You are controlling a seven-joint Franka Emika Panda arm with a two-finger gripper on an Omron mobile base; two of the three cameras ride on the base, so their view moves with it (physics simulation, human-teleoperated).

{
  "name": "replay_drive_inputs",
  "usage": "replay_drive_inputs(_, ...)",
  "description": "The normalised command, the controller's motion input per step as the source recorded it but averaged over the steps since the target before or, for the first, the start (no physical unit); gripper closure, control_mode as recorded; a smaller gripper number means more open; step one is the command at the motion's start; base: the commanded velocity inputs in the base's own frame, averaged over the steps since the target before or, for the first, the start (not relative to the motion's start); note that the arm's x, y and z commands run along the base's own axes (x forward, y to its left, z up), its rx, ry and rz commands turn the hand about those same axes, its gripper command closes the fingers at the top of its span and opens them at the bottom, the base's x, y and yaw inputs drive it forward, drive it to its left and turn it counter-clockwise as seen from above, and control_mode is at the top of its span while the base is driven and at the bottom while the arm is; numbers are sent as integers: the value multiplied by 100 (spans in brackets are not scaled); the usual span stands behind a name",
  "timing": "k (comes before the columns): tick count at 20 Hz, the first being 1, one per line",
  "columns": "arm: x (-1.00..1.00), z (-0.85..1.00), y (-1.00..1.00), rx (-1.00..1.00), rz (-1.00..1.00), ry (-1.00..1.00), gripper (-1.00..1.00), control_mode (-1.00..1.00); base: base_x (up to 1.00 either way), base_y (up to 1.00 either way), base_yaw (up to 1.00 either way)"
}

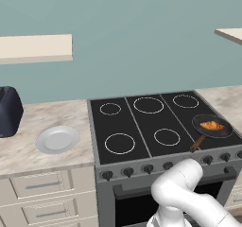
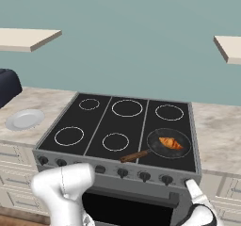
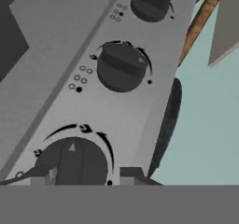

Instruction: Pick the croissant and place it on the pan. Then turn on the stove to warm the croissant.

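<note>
The stove point(image 1: 142, 126) spans the middle of both base views, set into a marbled counter point(image 1: 28, 145), with five white burner rings on its black top and a row of dark knobs along its grey front. The arm point(image 2: 61, 187) bends low in front of that knob row and reaches to its right end. In the hand view the hand point(image 3: 86, 174) sits right at a knob point(image 3: 72, 162), one grey fingertip on each side of it; the jaws look drawn in around the knob, but whether they actually pinch it cannot be told. Two more knobs run on past the hand along the panel. The pan point(image 2: 169, 143) rests on the front right burner, above and just behind the hand, its wooden handle point(image 2: 134, 156) pointing toward the knob row. The croissant point(image 2: 170, 143) lies inside the pan. Far left of the hand, a light plate point(image 1: 57, 139) lies on the counter beside a dark toaster point(image 1: 8, 111).
</note>
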Motion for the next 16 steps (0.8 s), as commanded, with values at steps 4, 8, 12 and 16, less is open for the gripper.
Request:
replay_drive_inputs(4,-100,100,-7,-12,22,-51,100,-100,0,0,0)
replay_drive_inputs(8,-100,99,-5,-18,21,-49,100,-100,0,0,0)
replay_drive_inputs(12,-100,96,-11,-27,15,-40,100,-100,0,0,0)
replay_drive_inputs(16,-100,82,-21,-23,23,-39,100,-100,0,0,0)
